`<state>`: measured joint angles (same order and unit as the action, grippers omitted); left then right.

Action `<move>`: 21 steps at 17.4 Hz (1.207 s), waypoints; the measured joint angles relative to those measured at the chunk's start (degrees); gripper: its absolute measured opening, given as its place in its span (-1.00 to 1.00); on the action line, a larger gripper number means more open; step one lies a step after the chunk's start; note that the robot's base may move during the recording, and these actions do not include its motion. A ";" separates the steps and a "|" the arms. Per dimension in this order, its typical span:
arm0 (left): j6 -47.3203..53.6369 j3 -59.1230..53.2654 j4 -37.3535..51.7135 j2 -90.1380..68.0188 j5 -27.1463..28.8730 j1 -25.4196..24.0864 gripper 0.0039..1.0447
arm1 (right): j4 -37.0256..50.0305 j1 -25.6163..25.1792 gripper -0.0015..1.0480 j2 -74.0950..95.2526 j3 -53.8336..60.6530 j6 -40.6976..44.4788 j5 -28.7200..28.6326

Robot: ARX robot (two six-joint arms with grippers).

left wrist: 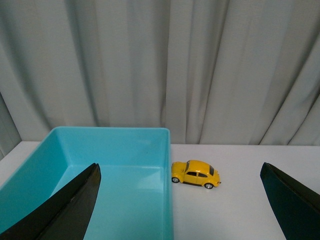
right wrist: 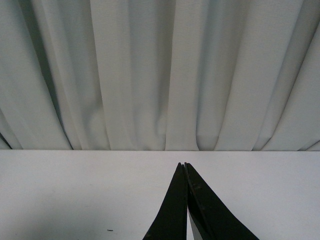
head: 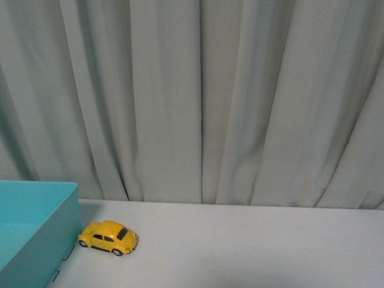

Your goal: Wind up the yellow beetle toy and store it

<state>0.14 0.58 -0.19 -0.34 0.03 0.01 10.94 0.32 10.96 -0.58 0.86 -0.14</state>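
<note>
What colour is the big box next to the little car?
The bin is teal, clearest in the left wrist view.

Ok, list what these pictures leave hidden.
Teal bin: front view's left and bottom edges cut it off; in left wrist view a dark finger covers part of its floor.
Yellow beetle toy: far side and underside hidden in both views; no winding part can be made out.

The bin (head: 71,237) runs off the front view's left and lower edges (the left wrist view cuts its near end too). The left end effector (left wrist: 180,166) and right end effector (right wrist: 183,167) show only 2 finger ends each. The far side of the beetle (head: 108,237) is hidden.
</note>
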 joint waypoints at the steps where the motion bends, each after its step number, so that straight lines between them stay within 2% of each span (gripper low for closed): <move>1: 0.00 0.00 0.00 0.00 0.00 0.00 0.88 | -0.59 0.00 -0.96 -0.66 0.00 0.00 0.00; 2: 0.00 0.00 0.00 0.00 0.00 0.00 0.88 | -1.29 0.00 -0.96 -1.36 0.00 0.00 0.00; 3: 0.02 0.00 0.00 0.00 -0.02 0.00 0.88 | -8.52 0.00 -0.96 -5.73 -0.04 0.00 -0.07; 4: 0.00 0.00 0.00 0.00 0.04 0.00 0.88 | -11.30 0.00 -0.96 -8.92 -0.04 -0.02 0.07; 9: 0.00 0.00 0.00 0.00 -0.02 0.00 0.88 | -11.17 0.00 -0.96 -10.82 -0.04 -0.02 0.15; 11: 0.00 0.00 -0.02 0.00 0.00 0.00 0.88 | -11.15 0.00 -0.68 -10.82 -0.04 -0.02 0.15; 13: 0.00 0.00 0.00 0.00 0.00 0.00 0.88 | -11.15 0.00 -0.27 -10.82 -0.04 -0.02 0.15; 15: 0.00 0.00 0.00 0.00 0.00 0.00 0.88 | -11.15 0.00 0.03 -10.82 -0.04 -0.02 0.15; 16: 0.00 0.00 -0.02 0.00 0.00 0.00 0.88 | -11.15 0.00 0.31 -10.82 -0.04 -0.02 0.15; 19: 0.00 0.00 0.00 0.00 0.00 0.00 0.88 | -11.15 0.00 0.85 -10.82 -0.04 -0.02 0.15; 20: 0.00 0.00 0.00 0.00 0.00 0.00 0.88 | -11.15 0.00 0.91 -10.82 -0.04 -0.04 0.15; 21: 0.00 0.00 0.00 0.00 0.00 0.00 0.88 | -11.15 0.00 0.86 -10.82 -0.04 -0.02 0.15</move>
<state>0.14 0.58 -0.19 -0.34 0.03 0.01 -0.21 0.32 0.14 -0.62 0.84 0.01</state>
